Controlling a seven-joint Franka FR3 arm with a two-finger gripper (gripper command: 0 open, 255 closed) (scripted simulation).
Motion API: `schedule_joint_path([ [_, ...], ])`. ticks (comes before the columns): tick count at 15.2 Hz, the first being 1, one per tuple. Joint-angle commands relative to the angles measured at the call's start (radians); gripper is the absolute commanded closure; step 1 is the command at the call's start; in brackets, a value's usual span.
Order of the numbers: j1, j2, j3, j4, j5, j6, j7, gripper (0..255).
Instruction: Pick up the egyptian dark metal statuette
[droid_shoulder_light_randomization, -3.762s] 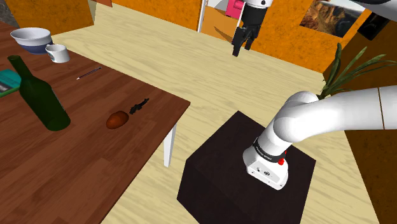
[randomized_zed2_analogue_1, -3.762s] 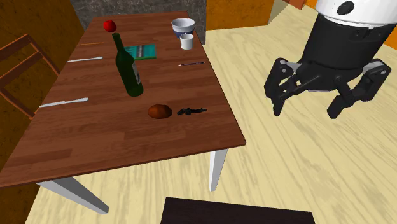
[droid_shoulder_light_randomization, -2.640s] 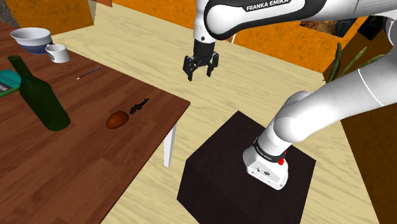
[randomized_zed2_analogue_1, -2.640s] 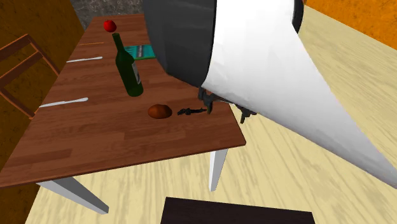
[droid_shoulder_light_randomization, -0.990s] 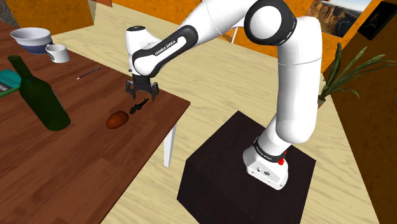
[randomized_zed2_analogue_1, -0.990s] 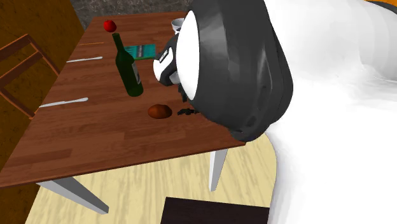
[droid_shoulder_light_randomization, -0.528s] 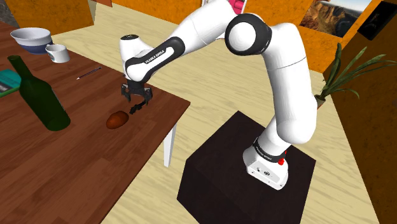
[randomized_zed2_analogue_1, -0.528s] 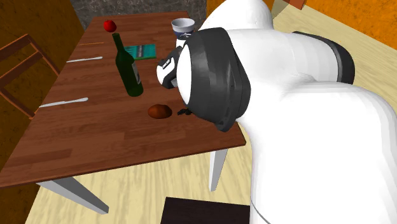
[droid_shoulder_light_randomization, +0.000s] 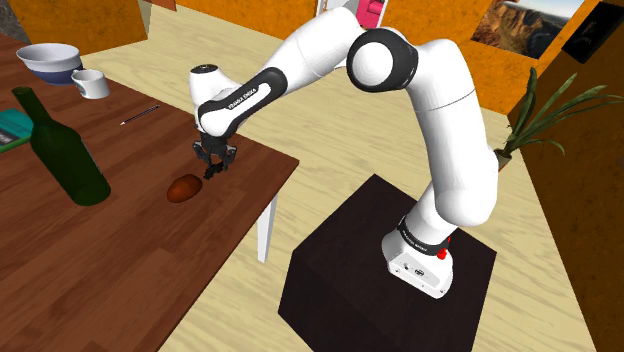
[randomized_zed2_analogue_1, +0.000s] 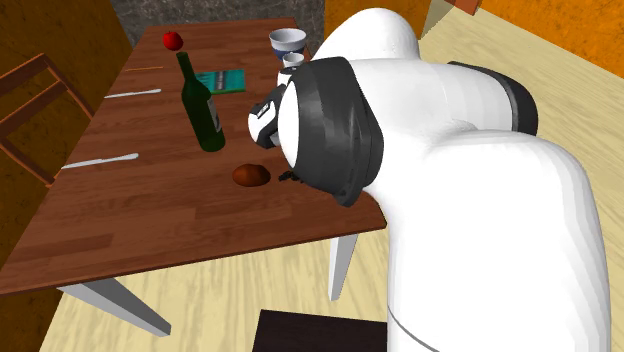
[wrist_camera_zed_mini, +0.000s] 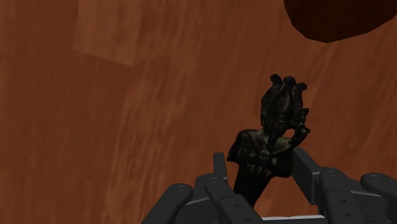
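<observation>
The dark metal statuette (wrist_camera_zed_mini: 267, 149) is judged rigid, dense for its bulk and slick. Its thin headdress should be spared and the torso taken across the shoulders. It lies flat on the wooden surface (wrist_camera_zed_mini: 127, 95), straddled by the end effector (wrist_camera_zed_mini: 262, 170), whose fingers (wrist_camera_zed_mini: 305, 167) stand spread just beside the torso, with the head jutting past them. Since half a second earlier, the end effector has been lowered around it; the statuette is unmoved.
</observation>
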Motion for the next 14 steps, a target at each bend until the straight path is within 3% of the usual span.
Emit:
schedule_joint_path([
  [1,0.000,0.000,0.000,0.000,0.000,0.000,0.000,255],
  [14,-0.009,-0.064,0.012,-0.007,0.013,-0.057,-0.007,255],
])
